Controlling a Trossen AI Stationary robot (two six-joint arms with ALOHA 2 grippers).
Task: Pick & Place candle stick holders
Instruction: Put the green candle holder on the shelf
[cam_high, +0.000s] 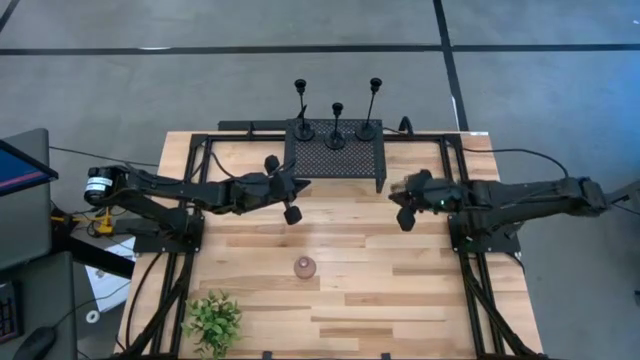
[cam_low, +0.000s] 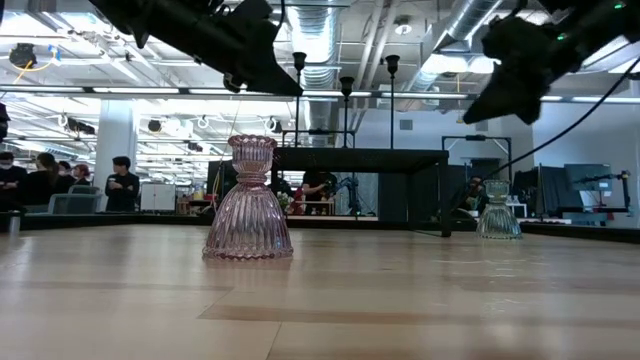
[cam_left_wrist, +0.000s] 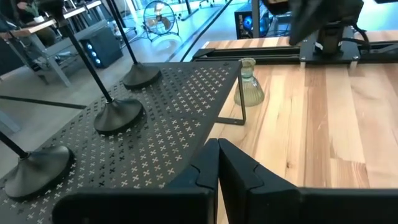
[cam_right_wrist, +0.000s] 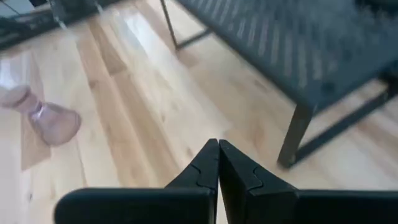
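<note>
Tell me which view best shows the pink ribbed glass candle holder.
The low view: the pink ribbed glass candle holder stands upright in full profile, close to the camera. The high view shows only its small round top; the right wrist view catches it blurred at the edge; the left wrist view misses it.

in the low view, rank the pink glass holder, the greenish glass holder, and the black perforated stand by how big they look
1. Black perforated stand: widest, though it stands farther back.
2. Pink glass holder: looks large, but it is nearest the camera.
3. Greenish glass holder: smallest, but farther off, so its true size against the pink one is unsure.
</note>
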